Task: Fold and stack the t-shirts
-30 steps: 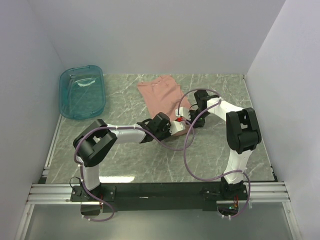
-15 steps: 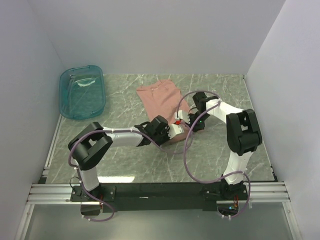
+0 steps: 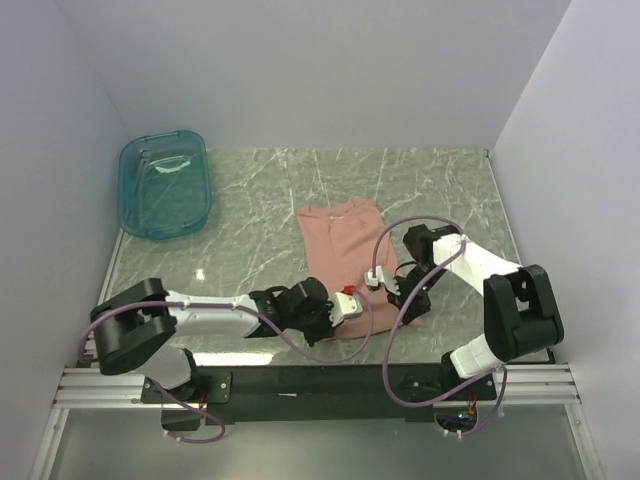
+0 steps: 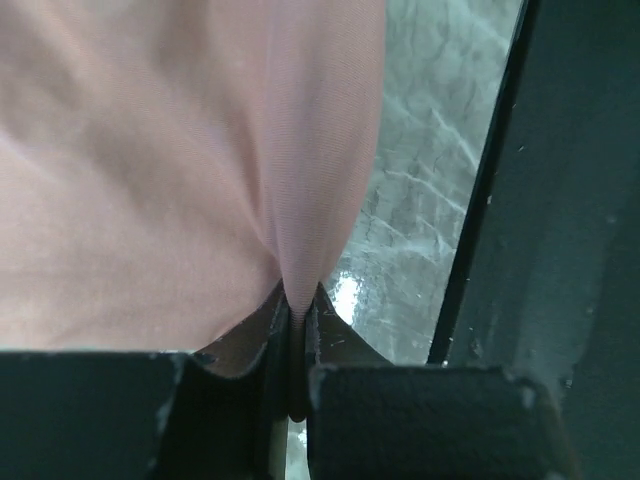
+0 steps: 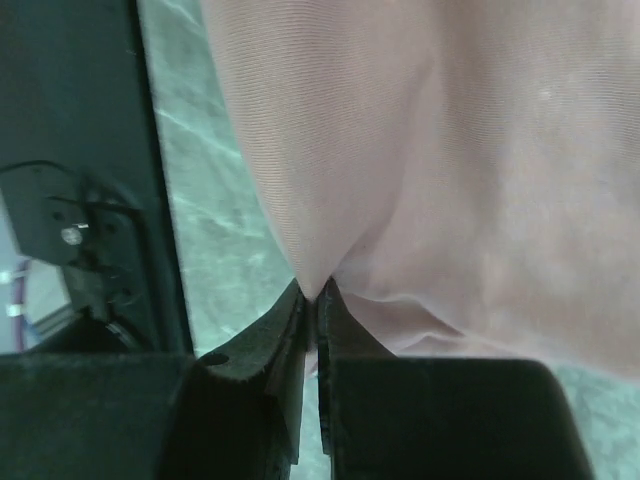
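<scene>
The dusty-pink t-shirt (image 3: 340, 245) lies on the marble table right of centre, its near hem pulled toward the arm bases. My left gripper (image 3: 350, 300) is at the shirt's near left corner and my right gripper (image 3: 384, 284) at its near right corner. In the left wrist view the jaws (image 4: 297, 300) are shut on a pinched fold of the pink t-shirt (image 4: 150, 150). The right wrist view shows the right gripper (image 5: 314, 297) likewise shut on a peak of the t-shirt (image 5: 430, 150). The chest print is hidden.
A translucent teal bin (image 3: 165, 185) stands at the back left of the table. The black base rail (image 3: 320, 380) runs along the near edge, close to both grippers, and shows as a dark bar (image 4: 560, 200) beside the left jaws. White walls enclose three sides.
Both arms have drawn back toward the near edge, dragging the t-shirt with them. The right gripper went from partly open to shut on the fabric; the left stayed shut on it.
</scene>
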Motion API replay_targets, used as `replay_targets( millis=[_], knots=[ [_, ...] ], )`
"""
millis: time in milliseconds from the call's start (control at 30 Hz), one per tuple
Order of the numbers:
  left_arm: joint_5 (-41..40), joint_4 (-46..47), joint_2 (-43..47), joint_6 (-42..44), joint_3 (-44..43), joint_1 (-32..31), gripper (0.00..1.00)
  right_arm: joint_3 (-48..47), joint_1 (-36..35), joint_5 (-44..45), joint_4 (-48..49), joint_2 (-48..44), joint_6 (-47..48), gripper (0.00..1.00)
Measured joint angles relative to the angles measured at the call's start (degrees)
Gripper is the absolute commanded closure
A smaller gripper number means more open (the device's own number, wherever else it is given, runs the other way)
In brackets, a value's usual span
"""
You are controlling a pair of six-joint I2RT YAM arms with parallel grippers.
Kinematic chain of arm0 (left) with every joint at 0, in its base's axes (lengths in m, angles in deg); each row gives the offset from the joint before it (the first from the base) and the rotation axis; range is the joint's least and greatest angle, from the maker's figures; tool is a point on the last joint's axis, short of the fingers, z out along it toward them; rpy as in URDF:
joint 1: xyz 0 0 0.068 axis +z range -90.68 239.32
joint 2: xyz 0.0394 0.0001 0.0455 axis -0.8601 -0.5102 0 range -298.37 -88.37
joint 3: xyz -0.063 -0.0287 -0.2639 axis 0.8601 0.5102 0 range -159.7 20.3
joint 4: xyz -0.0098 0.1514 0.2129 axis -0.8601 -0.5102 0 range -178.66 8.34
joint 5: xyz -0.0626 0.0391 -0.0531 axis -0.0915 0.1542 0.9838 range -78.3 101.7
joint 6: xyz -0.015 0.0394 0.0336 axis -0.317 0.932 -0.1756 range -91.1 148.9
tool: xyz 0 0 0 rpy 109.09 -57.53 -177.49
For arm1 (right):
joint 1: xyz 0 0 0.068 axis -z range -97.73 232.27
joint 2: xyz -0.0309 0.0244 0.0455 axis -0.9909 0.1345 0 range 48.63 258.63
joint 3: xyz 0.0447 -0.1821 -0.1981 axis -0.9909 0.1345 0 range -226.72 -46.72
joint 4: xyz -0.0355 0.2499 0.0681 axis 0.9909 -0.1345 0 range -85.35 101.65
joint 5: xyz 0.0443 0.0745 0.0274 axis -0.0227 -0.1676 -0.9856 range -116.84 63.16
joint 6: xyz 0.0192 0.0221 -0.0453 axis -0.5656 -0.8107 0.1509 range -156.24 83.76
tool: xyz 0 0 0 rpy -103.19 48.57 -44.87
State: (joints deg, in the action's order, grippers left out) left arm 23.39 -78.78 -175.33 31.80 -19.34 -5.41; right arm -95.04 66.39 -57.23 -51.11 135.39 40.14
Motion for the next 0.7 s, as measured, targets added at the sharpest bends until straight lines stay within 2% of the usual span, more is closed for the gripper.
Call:
replay_targets(
  millis=[100,233,500,700],
  knots=[
    [-0.39,0.15,2.84,-1.44,0.83,0.31,1.00,-2.43,0.00,-1.40,-2.71,-1.11,-0.20,1.00],
    [-0.42,-0.70,3.87,-0.46,-0.48,4.37,0.99,-11.58,0.00,-3.08,-5.05,1.40,-1.53,1.00],
    [3.34,-1.99,2.27,5.42,-10.05,22.77,0.99,-37.07,0.17,-4.74,-6.82,14.12,-7.61,1.00],
    [8.39,-1.79,-8.72,9.11,-23.63,33.97,0.99,-59.04,1.03,-4.57,-6.16,28.46,-15.54,1.00]
  ],
)
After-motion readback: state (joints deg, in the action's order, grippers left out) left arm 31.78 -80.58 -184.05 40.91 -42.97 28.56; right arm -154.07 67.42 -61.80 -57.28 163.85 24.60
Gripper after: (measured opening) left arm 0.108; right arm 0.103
